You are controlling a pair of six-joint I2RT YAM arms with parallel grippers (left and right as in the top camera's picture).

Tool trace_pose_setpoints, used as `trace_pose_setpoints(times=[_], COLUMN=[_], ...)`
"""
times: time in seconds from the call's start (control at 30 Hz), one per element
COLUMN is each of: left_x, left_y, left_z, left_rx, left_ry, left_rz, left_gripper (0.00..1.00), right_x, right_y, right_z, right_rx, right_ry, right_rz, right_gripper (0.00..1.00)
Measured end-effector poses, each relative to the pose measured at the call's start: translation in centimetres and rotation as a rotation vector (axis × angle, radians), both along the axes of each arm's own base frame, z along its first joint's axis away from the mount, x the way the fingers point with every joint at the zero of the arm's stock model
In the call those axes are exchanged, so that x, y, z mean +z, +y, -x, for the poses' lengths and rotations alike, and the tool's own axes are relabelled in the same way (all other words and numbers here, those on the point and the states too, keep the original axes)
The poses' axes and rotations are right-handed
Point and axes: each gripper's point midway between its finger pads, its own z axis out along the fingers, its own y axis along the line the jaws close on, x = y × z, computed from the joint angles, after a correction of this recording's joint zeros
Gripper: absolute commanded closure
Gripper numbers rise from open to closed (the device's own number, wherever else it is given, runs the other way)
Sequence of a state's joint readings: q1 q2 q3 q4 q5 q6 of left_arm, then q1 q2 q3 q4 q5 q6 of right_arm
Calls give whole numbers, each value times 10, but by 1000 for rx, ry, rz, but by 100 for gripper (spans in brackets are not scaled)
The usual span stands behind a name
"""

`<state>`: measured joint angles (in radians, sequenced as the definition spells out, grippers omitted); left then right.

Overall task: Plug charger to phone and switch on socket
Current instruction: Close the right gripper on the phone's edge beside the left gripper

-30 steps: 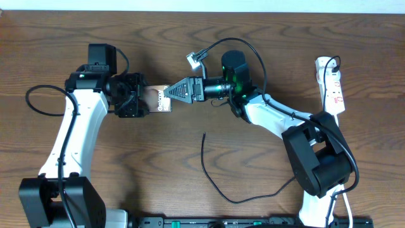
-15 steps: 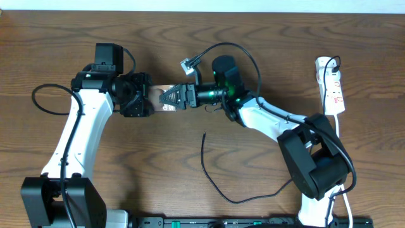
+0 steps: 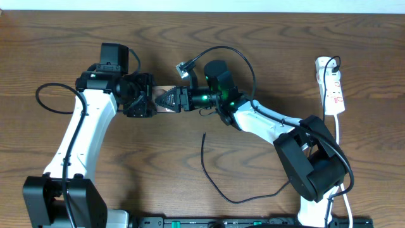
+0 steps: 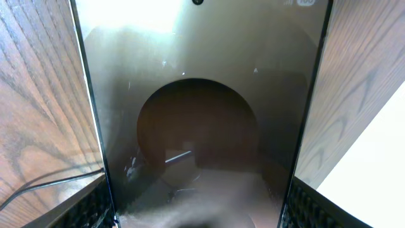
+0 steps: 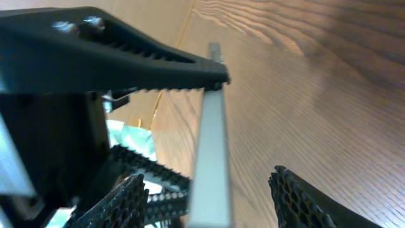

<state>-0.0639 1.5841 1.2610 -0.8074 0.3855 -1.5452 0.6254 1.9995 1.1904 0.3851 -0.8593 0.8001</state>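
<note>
L gripper [image 3: 149, 102] jaws are pinching the phone [image 4: 202, 95] by one end. R gripper [image 3: 166, 100] jaws are sitting spread astride the opposite end, one finger on each side and both apart from it. The charger [image 3: 204, 155] is lying loose on the surface [image 3: 126, 183], on the robot's side of both jaws, w/ nothing gripping it. The socket [image 3: 333, 88] is lying well off to the R of the R jaws.

Risks, imo:
- If the R jaws are clamping off-centre, the phone may be twisting or slipping between both grips.
- The arms may be pulling against each other.
- The fingers may be covering the port.
</note>
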Motion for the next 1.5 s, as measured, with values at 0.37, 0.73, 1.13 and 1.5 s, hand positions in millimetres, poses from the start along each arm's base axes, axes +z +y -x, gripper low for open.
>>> trace_pose_setpoints(times=[0.37,0.73,1.13,1.5], left_x=[0,-2,-2,-2], left_y=[-3,-2,-4,-4], left_z=[0,0,1,1], left_rx=[-8,-13,-18,-18], left_ry=[-3,-6,-7,-7], left_rz=[-5,-48,-51,-51], left_gripper=[93,93,93,93], right_x=[-4,-5,-5,-5], right_y=[-1,-1,-1,-1], right_z=[-4,-6,-6,-6], right_rx=[-31,-41,-43,-43], right_ry=[3,4,11,11], right_rz=[21,23,23,23], right_gripper=[46,48,61,65])
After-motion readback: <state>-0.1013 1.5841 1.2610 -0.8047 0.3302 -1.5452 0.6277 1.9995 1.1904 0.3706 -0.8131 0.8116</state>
